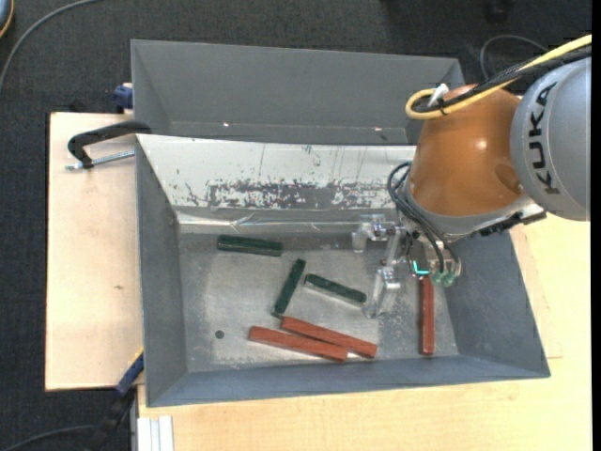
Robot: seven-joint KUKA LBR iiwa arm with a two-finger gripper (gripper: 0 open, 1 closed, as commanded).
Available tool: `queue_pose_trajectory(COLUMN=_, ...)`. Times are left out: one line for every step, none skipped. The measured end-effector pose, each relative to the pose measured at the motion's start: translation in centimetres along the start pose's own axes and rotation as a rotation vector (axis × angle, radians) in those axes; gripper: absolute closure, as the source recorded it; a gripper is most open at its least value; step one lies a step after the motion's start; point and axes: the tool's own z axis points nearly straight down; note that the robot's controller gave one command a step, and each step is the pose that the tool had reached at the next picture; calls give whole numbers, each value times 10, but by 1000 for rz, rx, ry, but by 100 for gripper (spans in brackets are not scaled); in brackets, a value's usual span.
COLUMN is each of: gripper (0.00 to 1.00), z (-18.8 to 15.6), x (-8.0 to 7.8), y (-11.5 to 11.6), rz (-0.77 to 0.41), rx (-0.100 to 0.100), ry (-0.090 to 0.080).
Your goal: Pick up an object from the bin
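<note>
So the gripper (pixel 384 289) is hanging low over the right half of the bin (pixel 160 280), and honestly I can't tell if it's open or closed. It's sitting just beside the right end of a dark green bar (pixel 335 289) lying near the middle of the floor. A red stick (pixel 427 319) is lying just to the right, a slanted green bar (pixel 289 287) to the left, and a pair of red bars (pixel 313 338) along the front. The only writing I'm reading is "KUKA" on the arm (pixel 554 148), next to its orange cover (pixel 460 158).
</note>
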Motion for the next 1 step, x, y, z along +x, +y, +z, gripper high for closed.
queue_pose_trajectory(gripper=0, z=112, x=-31, y=-83, rz=-22, rx=2, ry=-3)
